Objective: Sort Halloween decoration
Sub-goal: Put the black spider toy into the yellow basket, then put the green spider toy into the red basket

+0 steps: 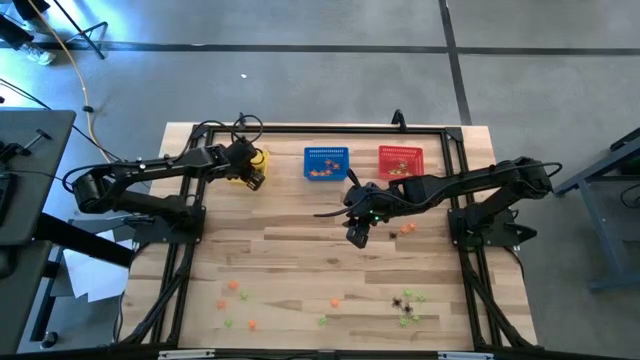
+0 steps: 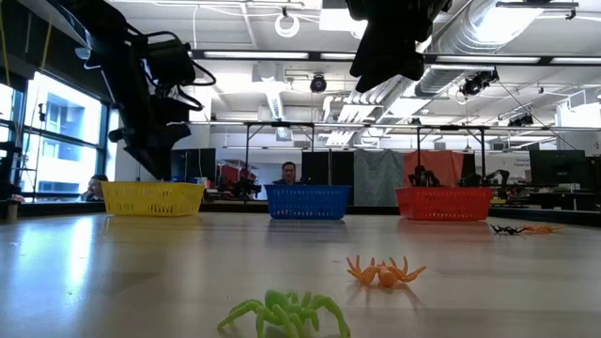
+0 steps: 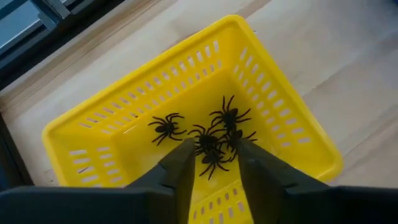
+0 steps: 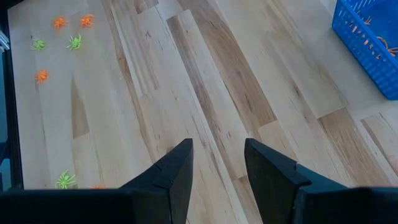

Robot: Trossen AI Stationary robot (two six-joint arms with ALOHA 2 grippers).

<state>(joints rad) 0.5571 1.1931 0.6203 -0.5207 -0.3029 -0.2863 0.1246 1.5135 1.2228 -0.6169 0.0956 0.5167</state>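
Left pincer (image 3: 213, 163) spread, empty, above yellow basket (image 3: 93, 130) holding black spiders (image 3: 214, 134); right pincer (image 4: 217, 162) spread, empty, mid-worktop, nearer the loose spiders (image 1: 405, 303) at near edge, so next pick is its

My feeds are bright and evenly lit from ceiling lamps (image 2: 286, 21) overhead; a window (image 2: 56, 141) glares at one side of the low view. The tabletop (image 1: 300, 250) shows only soft shadows, and the near green spider (image 2: 286, 312) is slightly blurred
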